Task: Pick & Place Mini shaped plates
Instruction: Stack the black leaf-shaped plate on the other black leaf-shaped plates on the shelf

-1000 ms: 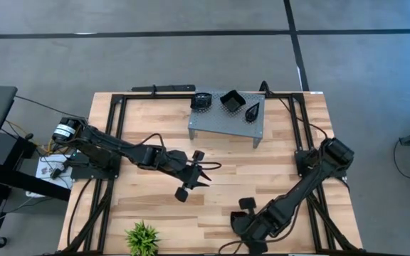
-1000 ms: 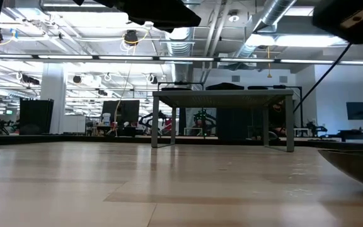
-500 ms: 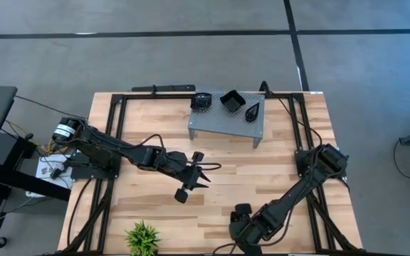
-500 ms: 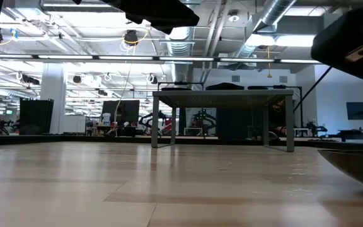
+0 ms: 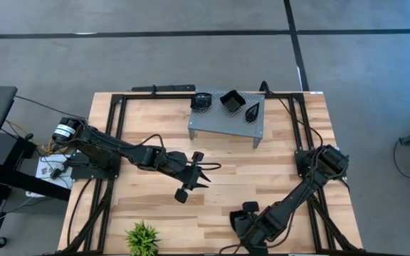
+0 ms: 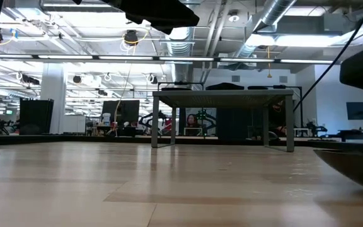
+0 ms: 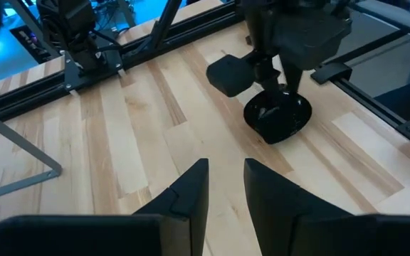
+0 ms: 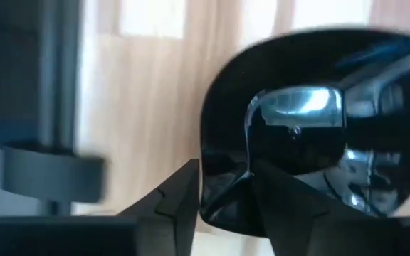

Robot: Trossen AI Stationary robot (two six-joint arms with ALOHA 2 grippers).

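The left claw (image 5: 203, 173) hovers mid-frame, fingers apart and empty. Three mini plates (image 5: 228, 102) sit on the grey shelf (image 5: 219, 124) at upper centre. Lower right, the right claw (image 5: 251, 229) straddles another plate (image 7: 277, 116) on the bench (image 5: 276, 171), probably not yet gripping.

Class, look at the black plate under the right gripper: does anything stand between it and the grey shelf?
Nothing visible does. Bare wood lies between the plate, under the right gripper, and the shelf. The left gripper hovers off to the side.
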